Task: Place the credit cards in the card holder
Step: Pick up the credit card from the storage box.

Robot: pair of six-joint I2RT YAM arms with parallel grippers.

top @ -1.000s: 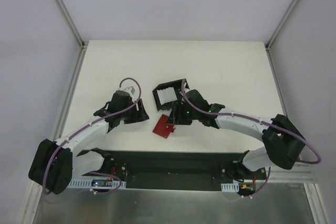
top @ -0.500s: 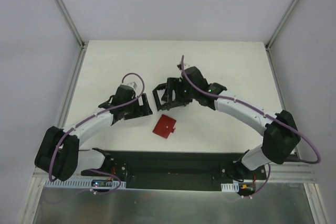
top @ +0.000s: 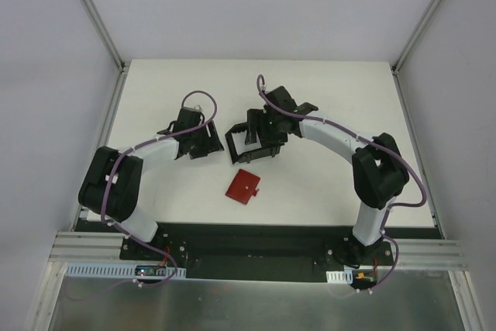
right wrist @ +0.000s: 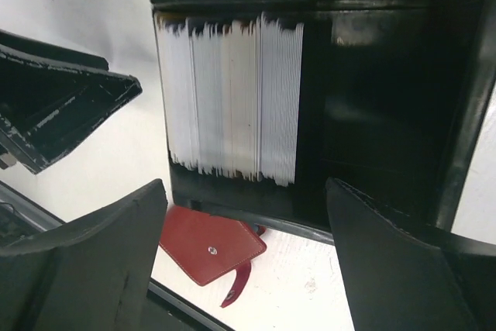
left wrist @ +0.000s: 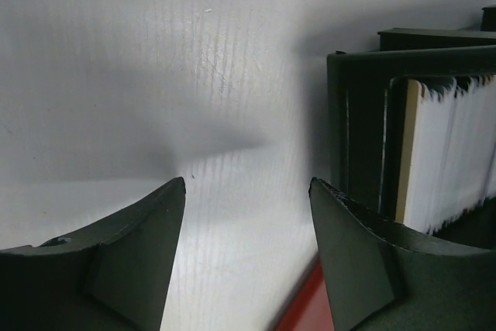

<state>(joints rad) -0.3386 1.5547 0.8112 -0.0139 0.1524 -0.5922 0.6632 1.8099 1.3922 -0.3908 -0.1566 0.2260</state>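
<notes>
Now: right gripper (right wrist: 244,191) wide, empty, directly over cards (right wrist: 229,98) standing on edge in box (right wrist: 387,75), left half; left gripper (left wrist: 248,187) parted, empty, just left of box; wallet (top: 242,186) nearer.

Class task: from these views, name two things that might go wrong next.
The credit cards stand tightly packed in the black box, so the open right gripper may pinch several. The red card holder lies folded closed; no card fits until it is opened.

White, black-jointed left arm (top: 153,146) and right arm (top: 329,131) trail purple cables (top: 198,94).
</notes>
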